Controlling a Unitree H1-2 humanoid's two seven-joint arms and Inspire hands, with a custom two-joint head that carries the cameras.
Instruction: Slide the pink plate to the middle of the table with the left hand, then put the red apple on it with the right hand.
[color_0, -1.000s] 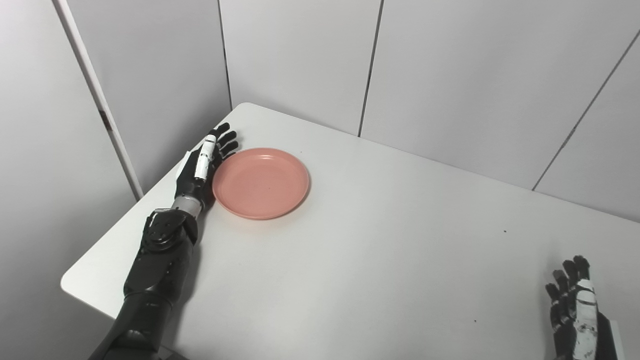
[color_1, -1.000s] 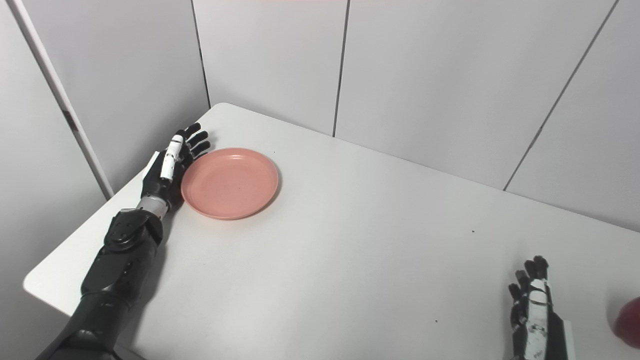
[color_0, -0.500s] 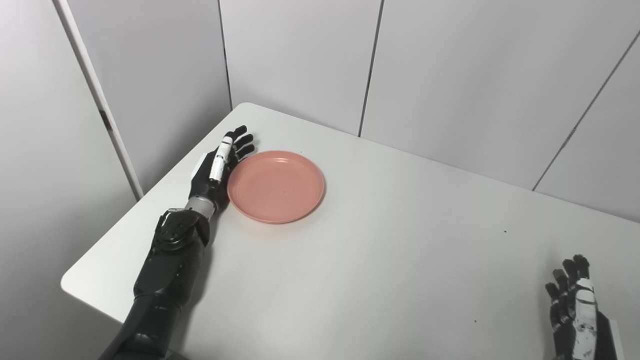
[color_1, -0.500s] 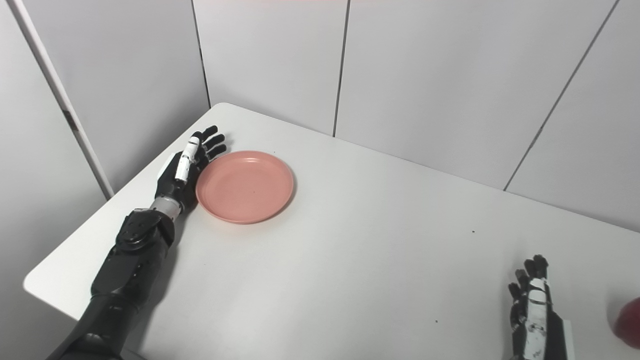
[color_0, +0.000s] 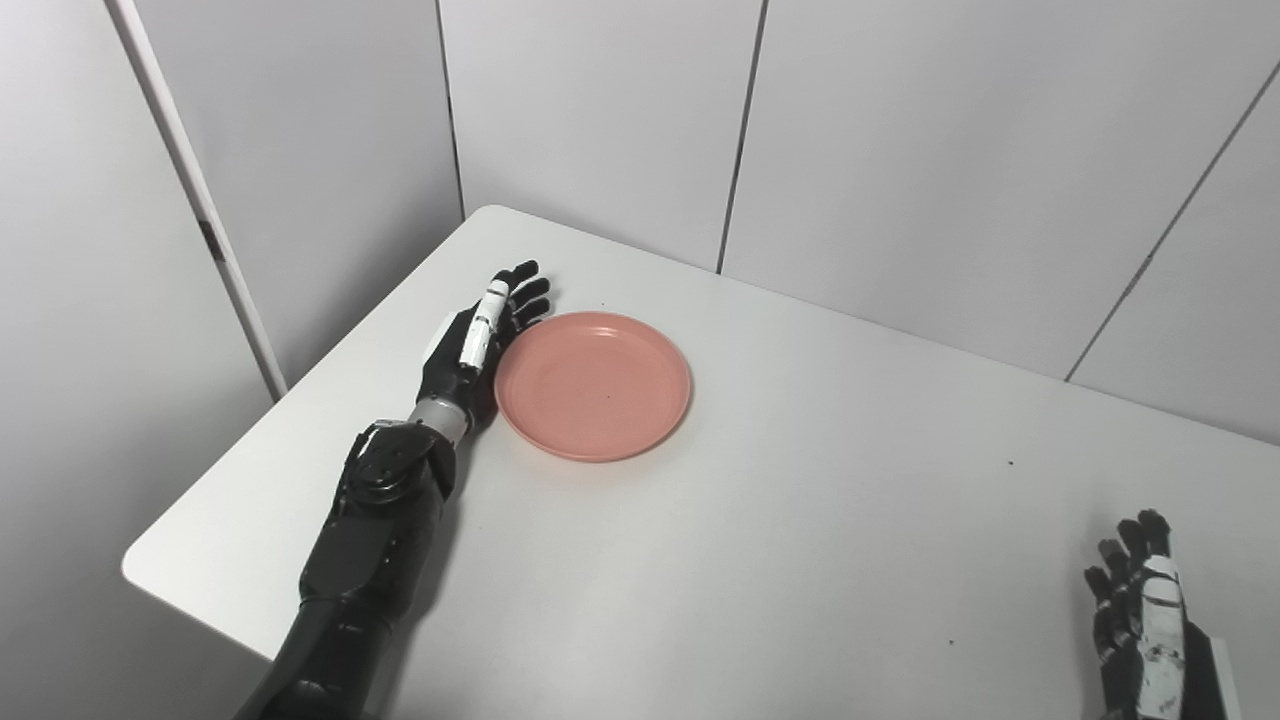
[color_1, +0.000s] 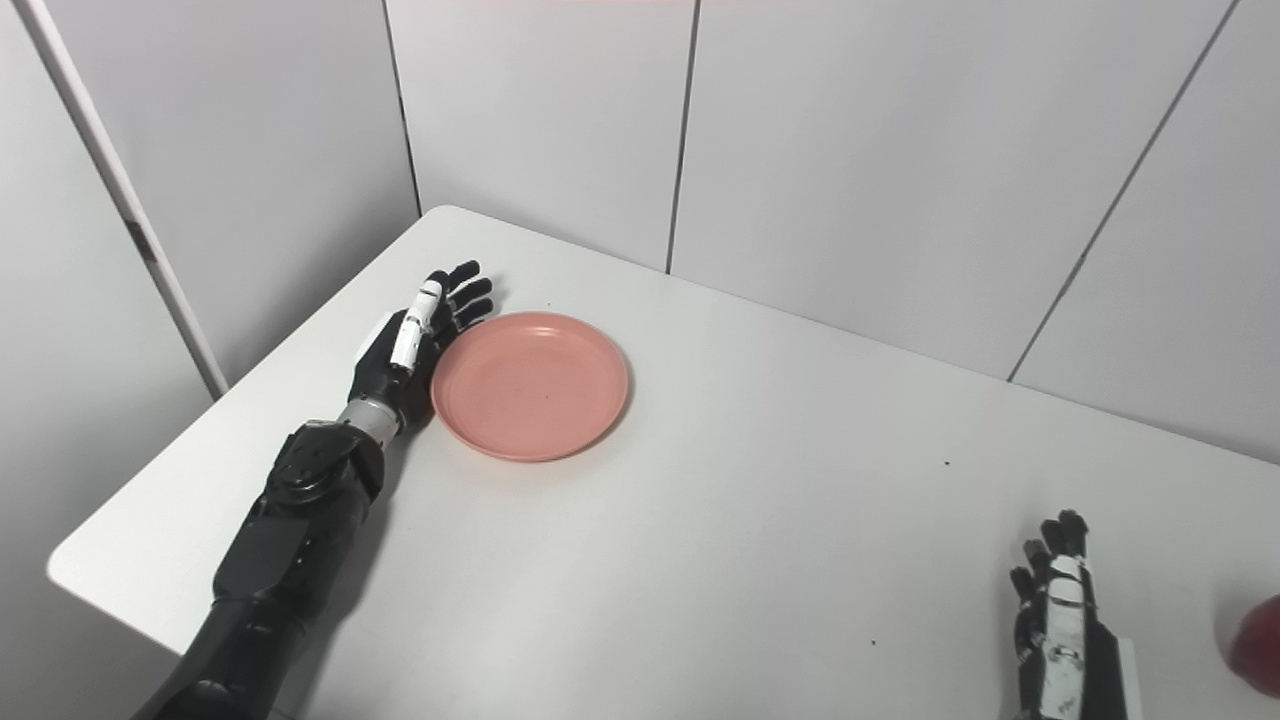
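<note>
Plate (color_0: 593, 385) and left hand (color_0: 478, 345) have both shifted toward the table's middle since a second ago, moving together while the rest of the scene stays put, so the camera has not moved. The pink dish now lies further from the table's left edge and corner, though it is still on the left part of the white table (color_0: 800, 520), clearly short of centre.

The left hand stands on edge with its fingers straight and spread slightly, flat against the far-left rim of the plate; it grips nothing and only pushes (a sideways shove, not a hold). Contact looks kept along the rim, which suggests the slide is working and needs more travel to the right.

The right hand (color_1: 1060, 625) waits at the lower right of the table, fingers extended and apart, holding nothing; it has barely changed. The red apple (color_1: 1258, 645) shows only in the right eye view, cut off by the picture's right edge, just beside that hand and untouched.

Judging from this, the first step is under way and the apple step has not begun.
</note>
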